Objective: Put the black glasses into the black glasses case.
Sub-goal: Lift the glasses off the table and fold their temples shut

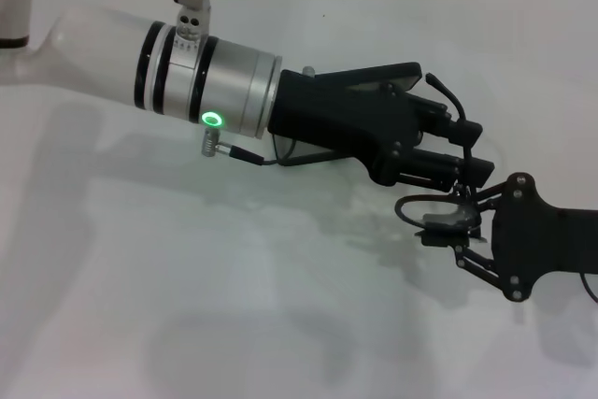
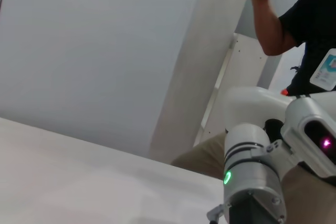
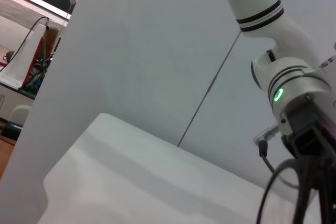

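Jaws on the left gripper (image 1: 472, 151) cannot be read: its black body reaches in from the left above the white tabletop (image 1: 187, 306), tip pointing right. A flat black slab with a rounded corner (image 1: 360, 79) along that body's far edge may be the black glasses case, long axis left-right, though I cannot separate it from the gripper. Just below the left tip, the thin black-framed glasses (image 1: 404, 201) hang above the table, one rounded rim pointing left. The right gripper (image 1: 448, 228) appears closed on their right end, so it is nearer; the case likely lies up-left of them.
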You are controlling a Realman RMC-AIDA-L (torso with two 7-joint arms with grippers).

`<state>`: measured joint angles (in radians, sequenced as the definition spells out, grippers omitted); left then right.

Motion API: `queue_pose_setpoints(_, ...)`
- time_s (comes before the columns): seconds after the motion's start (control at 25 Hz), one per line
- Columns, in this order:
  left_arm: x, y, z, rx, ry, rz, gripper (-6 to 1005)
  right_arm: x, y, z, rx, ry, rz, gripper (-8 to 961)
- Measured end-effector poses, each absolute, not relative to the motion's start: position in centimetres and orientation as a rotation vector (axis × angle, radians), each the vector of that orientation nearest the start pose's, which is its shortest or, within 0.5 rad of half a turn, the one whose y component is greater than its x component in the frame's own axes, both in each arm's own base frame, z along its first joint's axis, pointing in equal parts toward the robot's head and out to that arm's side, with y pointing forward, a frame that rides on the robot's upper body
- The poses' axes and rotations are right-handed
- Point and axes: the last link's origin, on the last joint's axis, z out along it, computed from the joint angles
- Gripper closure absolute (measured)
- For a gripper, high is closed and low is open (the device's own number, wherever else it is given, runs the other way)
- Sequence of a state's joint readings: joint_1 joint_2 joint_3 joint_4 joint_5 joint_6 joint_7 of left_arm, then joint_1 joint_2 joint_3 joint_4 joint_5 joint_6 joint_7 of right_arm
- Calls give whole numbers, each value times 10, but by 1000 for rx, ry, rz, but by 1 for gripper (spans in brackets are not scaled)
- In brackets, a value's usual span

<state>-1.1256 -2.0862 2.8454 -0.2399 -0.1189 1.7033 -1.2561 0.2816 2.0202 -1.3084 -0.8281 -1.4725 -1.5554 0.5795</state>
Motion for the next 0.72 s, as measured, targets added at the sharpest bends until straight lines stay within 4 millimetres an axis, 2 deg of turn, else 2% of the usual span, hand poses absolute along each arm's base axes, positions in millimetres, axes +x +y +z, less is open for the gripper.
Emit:
queue_pose_setpoints(0.16,-121,357,-63,-3191,-390,-913,467,245,272,-12,-2650,-622,720,845)
queue_pose_setpoints(0.32,-128,361,-55,-3146,-414,-932,467,249,259,-1,-2625,-672,760,844)
queue_pose_setpoints(0.56,-138,364,-52,-3117,-442,-894,466,250,232,25,-2514,-820,943,843)
queue_pose_setpoints(0.72,-141,364,-60,-3111,-446,-854,466,242,221,23,-2488,-921,1072,843)
